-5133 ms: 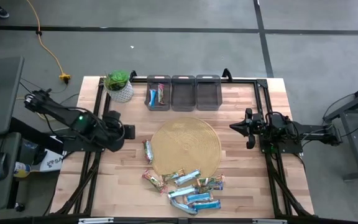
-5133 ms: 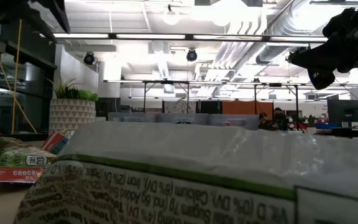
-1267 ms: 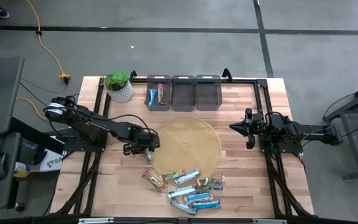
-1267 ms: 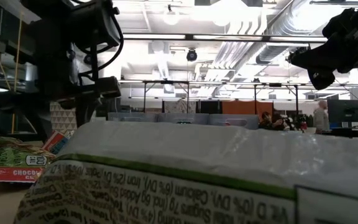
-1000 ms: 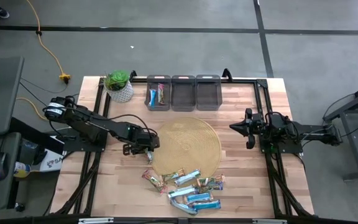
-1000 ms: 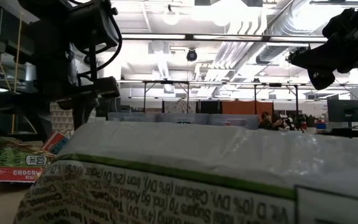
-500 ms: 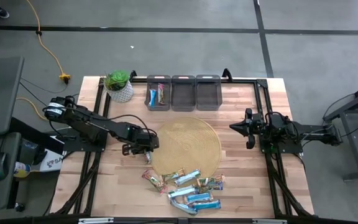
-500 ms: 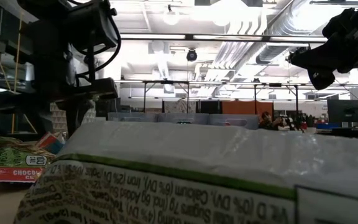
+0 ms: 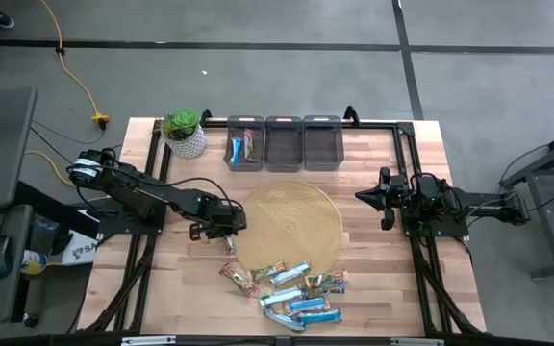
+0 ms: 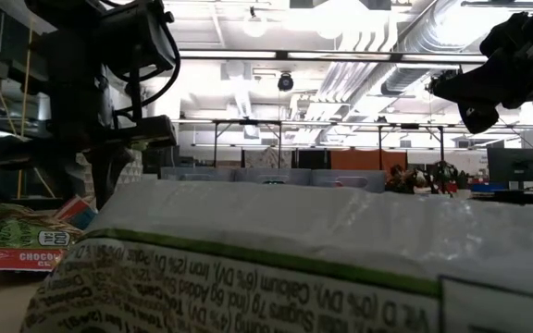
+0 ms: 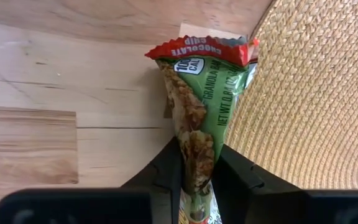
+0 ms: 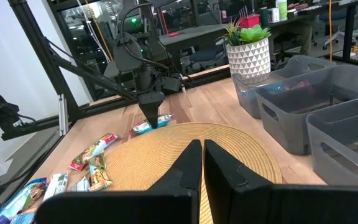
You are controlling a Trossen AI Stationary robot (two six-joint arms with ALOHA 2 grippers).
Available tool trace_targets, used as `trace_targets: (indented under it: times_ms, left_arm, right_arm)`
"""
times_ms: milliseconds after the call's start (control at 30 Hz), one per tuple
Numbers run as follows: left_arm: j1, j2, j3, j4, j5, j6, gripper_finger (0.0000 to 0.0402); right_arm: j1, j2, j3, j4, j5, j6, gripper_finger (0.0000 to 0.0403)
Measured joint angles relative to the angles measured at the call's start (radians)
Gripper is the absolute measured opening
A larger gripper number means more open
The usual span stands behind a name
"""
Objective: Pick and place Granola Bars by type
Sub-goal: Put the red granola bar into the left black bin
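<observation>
A green granola bar with a red end [image 11: 199, 93] lies at the left edge of the round woven mat [image 9: 291, 223]. My left gripper [image 9: 222, 228] stands over it, fingers pointing down, and is shut on it; it also shows in the right wrist view [image 12: 150, 117]. Several more bars [image 9: 291, 288], blue-and-white, red and green, lie in a heap near the table's front edge. My right gripper [image 9: 386, 199] waits shut and empty at the table's right side, above the table. My left gripper pinches the green bar between its two fingers, across the bar's width [image 11: 194, 163]. The wrapper is squeezed narrow there. The fingers come from above, pointing down. The bar's red end [image 11: 204, 48] sticks out past the fingertips beside the mat's edge; I cannot tell whether the bar is off the table.
Three dark grey bins [image 9: 284, 142] stand in a row at the far edge; the left one [image 9: 244, 144] holds a blue bar and a red one. A potted plant [image 9: 184, 133] stands left of them. A wrapper [image 10: 294, 268] fills the low view's foreground.
My left gripper has sunk a long way at the mat's left edge. My right arm has kept still.
</observation>
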Motion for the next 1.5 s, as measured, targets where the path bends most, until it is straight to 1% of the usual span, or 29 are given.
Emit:
trace_targets:
  times_ms: [200,467,633,800,933,1033,1267,1433,1500]
  left_arm:
    - [0.000,-0.016,0.000,0.000,-0.011,0.021,0.0064]
    - [0.000,-0.083,-0.001,0.002,-0.075,0.029,0.0063]
    - [0.000,-0.133,-0.001,0.001,-0.079,0.084,0.0063]
    - [0.000,-0.209,0.000,0.020,-0.090,0.183,0.0063]
    - [0.000,-0.280,0.000,0.087,-0.138,0.288,0.0063]
    - [0.000,-0.329,0.000,0.182,-0.167,0.394,0.0063]
    - [0.000,-0.420,0.001,0.462,-0.210,0.721,0.0064]
    - [0.000,-0.492,0.001,0.551,-0.247,0.858,0.0064]
    - [0.000,-0.524,0.001,0.585,-0.283,0.901,0.0064]
  right_arm:
    - [0.000,0.000,0.000,0.000,0.000,0.000,0.0000]
    - [0.000,0.000,0.000,0.000,0.000,0.000,0.0000]
    - [0.000,0.000,0.000,0.000,0.000,0.000,0.0000]
    - [0.000,0.000,0.000,0.000,0.000,0.000,0.0000]
    - [0.000,0.000,0.000,0.000,0.000,0.000,0.0000]
    - [0.000,0.000,0.000,0.000,0.000,0.000,0.0000]
    - [0.000,0.000,0.000,0.000,0.000,0.000,0.0000]
    - [0.000,0.000,0.000,0.000,0.000,0.000,0.0000]
    - [0.000,0.000,0.000,0.000,0.000,0.000,0.0000]
